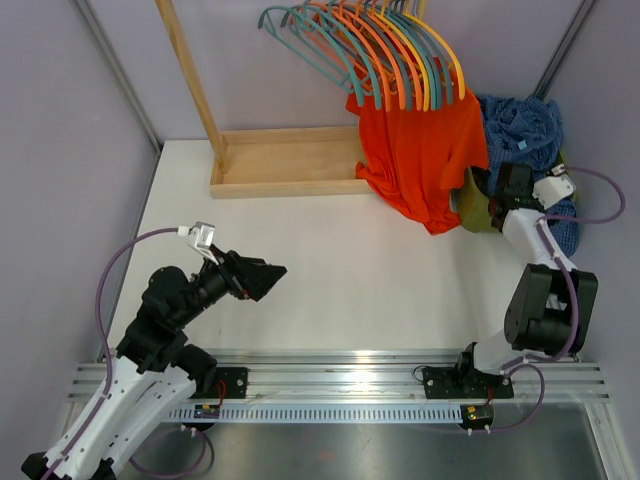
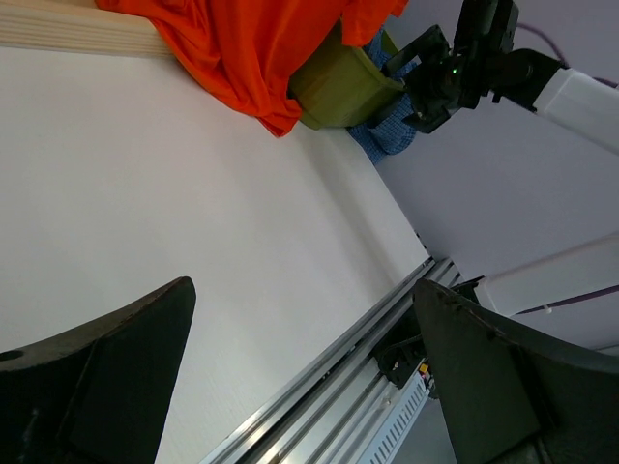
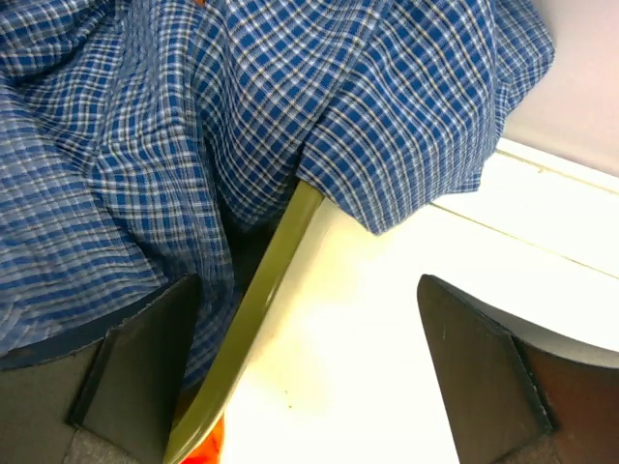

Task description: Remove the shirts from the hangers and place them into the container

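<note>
two pincers stand wide and empty: the right pincer (image 3: 309, 382) hangs close over the blue check shirt (image 3: 290, 116) draped across the rim of the container (image 3: 259, 302); the left pincer (image 2: 302, 387) is well apart from both

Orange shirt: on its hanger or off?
On: the orange shirt hangs from the hangers, hem by the olive basket.

— Shirts in view, how many?
— Two: one orange-red shirt (image 1: 420, 150), one blue-check shirt (image 1: 520, 125).
— And the hangers (image 1: 380, 50)?
— One bunch in three colours, too overlapped for an exact count.
— Anything else?
— One container (image 1: 468, 208), one wooden frame (image 1: 285, 160).
</note>
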Motion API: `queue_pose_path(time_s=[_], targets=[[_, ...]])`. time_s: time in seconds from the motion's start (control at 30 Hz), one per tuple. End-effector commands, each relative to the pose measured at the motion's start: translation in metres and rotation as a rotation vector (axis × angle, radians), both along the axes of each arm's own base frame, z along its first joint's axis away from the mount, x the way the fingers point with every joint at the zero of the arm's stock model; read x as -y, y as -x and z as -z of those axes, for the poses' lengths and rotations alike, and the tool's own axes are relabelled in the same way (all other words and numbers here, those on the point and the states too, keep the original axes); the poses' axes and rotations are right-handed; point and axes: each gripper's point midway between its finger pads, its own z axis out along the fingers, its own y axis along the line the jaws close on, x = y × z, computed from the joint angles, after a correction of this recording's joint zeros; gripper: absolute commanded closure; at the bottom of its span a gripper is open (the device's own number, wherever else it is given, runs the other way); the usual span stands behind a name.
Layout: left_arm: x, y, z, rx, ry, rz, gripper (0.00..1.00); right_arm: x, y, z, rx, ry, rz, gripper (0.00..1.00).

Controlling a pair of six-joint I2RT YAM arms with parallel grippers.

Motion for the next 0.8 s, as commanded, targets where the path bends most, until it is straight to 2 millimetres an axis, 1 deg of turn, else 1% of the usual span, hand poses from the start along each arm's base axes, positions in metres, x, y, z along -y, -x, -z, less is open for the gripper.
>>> queue_pose_path(time_s=[0.0, 0.03, 0.1, 0.13, 0.17, 0.2, 0.23, 0.27, 0.3, 0.37, 0.4, 0.43, 0.5, 0.53, 0.57, 0.6, 0.67, 0.7, 0.73, 0.77], targets=[[0.003, 0.009, -0.017, 0.051, 0.043, 0.039, 0.01, 0.002, 0.042, -0.007, 0.042, 0.047, 0.073, 0.01], [0.003, 0.009, -0.016, 0.049, 0.048, 0.04, 0.01, 0.003, 0.043, -0.012, 0.087, 0.057, 0.076, 0.0], [0.004, 0.01, -0.013, 0.041, 0.058, 0.047, 0.01, 0.005, 0.049, 0.0, 0.071, 0.067, 0.075, 0.0], [0.005, 0.01, -0.012, 0.039, 0.064, 0.05, 0.01, 0.006, 0.048, 0.009, 0.042, 0.06, 0.075, 0.01], [0.005, 0.01, -0.011, 0.038, 0.065, 0.051, 0.01, 0.008, 0.047, 0.014, 0.017, 0.057, 0.076, 0.01], [0.006, 0.011, -0.009, 0.028, 0.066, 0.055, 0.01, 0.011, 0.043, 0.01, 0.008, 0.059, 0.081, 0.0], [0.006, 0.011, -0.01, 0.03, 0.069, 0.055, 0.01, 0.011, 0.049, 0.023, -0.071, 0.05, 0.086, 0.01], [0.006, 0.012, -0.01, 0.029, 0.072, 0.055, 0.01, 0.012, 0.049, 0.024, -0.077, 0.045, 0.101, 0.01], [0.004, 0.012, -0.011, 0.036, 0.074, 0.049, 0.01, 0.012, 0.048, 0.022, -0.08, 0.047, 0.094, 0.01], [0.003, 0.012, -0.009, 0.035, 0.065, 0.043, 0.01, 0.011, 0.05, 0.009, -0.033, 0.055, 0.083, 0.01], [0.002, 0.011, -0.009, 0.035, 0.063, 0.037, 0.01, 0.009, 0.055, 0.011, -0.03, 0.055, 0.068, 0.01], [0.001, 0.01, -0.008, 0.035, 0.057, 0.033, 0.01, 0.008, 0.055, -0.006, 0.033, 0.068, 0.063, 0.01], [0.002, 0.01, -0.007, 0.033, 0.053, 0.036, 0.01, 0.009, 0.066, -0.014, 0.047, 0.091, 0.07, 0.01], [0.003, 0.009, -0.005, 0.026, 0.049, 0.037, 0.01, 0.011, 0.071, -0.024, 0.071, 0.111, 0.081, 0.01], [0.003, 0.008, -0.003, 0.024, 0.05, 0.037, 0.01, 0.013, 0.074, -0.027, 0.072, 0.128, 0.084, 0.01], [0.004, 0.008, -0.002, 0.021, 0.052, 0.042, 0.01, 0.014, 0.078, -0.025, 0.062, 0.14, 0.092, 0.01], [0.007, 0.007, 0.0, 0.016, 0.059, 0.049, 0.01, 0.019, 0.078, -0.02, 0.033, 0.146, 0.11, 0.0], [0.008, 0.007, 0.0, 0.016, 0.063, 0.056, 0.01, 0.021, 0.076, -0.023, 0.029, 0.141, 0.126, 0.01], [0.009, 0.007, -0.001, 0.014, 0.064, 0.059, 0.01, 0.021, 0.085, -0.008, -0.072, 0.128, 0.142, 0.01], [0.009, 0.007, -0.003, 0.019, 0.064, 0.063, 0.01, 0.021, 0.086, -0.008, -0.079, 0.113, 0.165, 0.01]])
